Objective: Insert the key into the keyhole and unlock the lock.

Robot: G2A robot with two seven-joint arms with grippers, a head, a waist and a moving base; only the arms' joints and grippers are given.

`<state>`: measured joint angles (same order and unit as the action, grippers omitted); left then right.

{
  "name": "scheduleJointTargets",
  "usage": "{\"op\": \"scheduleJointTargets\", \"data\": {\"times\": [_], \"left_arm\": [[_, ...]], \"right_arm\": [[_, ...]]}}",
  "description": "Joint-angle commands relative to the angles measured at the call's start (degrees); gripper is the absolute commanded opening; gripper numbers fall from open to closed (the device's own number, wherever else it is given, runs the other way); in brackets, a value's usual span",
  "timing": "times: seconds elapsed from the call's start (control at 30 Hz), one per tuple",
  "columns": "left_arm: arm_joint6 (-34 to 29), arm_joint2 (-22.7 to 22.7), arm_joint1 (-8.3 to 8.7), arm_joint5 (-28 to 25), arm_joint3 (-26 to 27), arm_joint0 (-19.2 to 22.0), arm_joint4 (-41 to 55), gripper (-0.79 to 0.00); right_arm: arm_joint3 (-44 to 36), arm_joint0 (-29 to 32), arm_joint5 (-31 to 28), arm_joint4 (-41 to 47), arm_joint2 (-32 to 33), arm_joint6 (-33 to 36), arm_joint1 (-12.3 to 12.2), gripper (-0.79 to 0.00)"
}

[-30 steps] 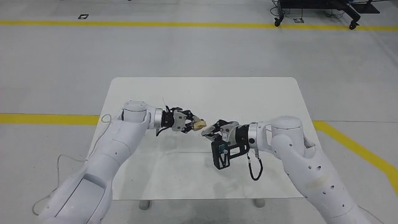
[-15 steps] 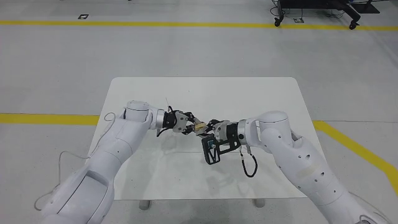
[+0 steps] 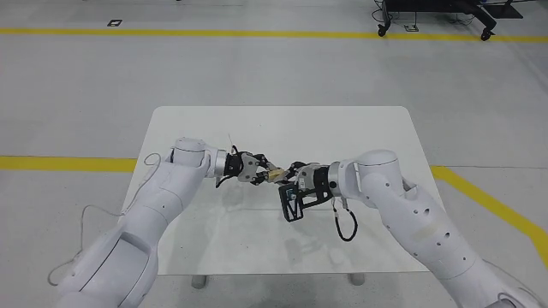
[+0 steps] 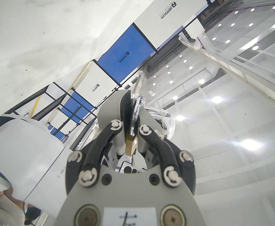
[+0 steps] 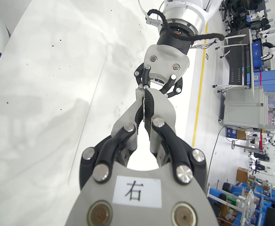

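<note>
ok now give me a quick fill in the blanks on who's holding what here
1. The left gripper is shut on a small brass padlock whose shackle is ____ in colour.
2. The right gripper is shut on a thin flat metal key, with the ____ gripper right ahead of it.
3. In the top view both grippers are close together above the ____ rectangular table.
Missing words: silver; left; white.
</note>
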<state>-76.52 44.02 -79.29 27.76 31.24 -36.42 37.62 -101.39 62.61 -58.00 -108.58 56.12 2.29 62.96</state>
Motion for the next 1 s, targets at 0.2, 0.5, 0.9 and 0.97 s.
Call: {"op": "scheduleJointTargets", "data": {"times": [0.2, 0.5, 0.9, 0.97], "left_arm": [[-0.3, -0.6, -0.11, -0.3, -0.4, 0.3, 0.1, -0.785], [-0.5, -1.3, -0.26, -0.5, -0.7, 0.5, 0.3, -0.785], [-1.1, -2.0, -0.25, -1.1, -1.1, 0.7, 0.8, -0.785], [-1.1, -2.2, -0.24, -1.1, -1.2, 0.8, 0.9, -0.785]], "right_arm": [[0.2, -0.6, 0.3, 0.8, -0.3, 2.3, -0.1, -0.785], [-0.1, -0.7, 0.5, 1.3, -0.9, 4.1, -0.1, -0.785], [-0.6, -1.3, 0.2, -0.1, -1.9, 5.1, -0.3, -0.785], [-0.8, -1.3, 0.2, -0.6, -2.2, 6.0, -0.3, -0.785]]}}
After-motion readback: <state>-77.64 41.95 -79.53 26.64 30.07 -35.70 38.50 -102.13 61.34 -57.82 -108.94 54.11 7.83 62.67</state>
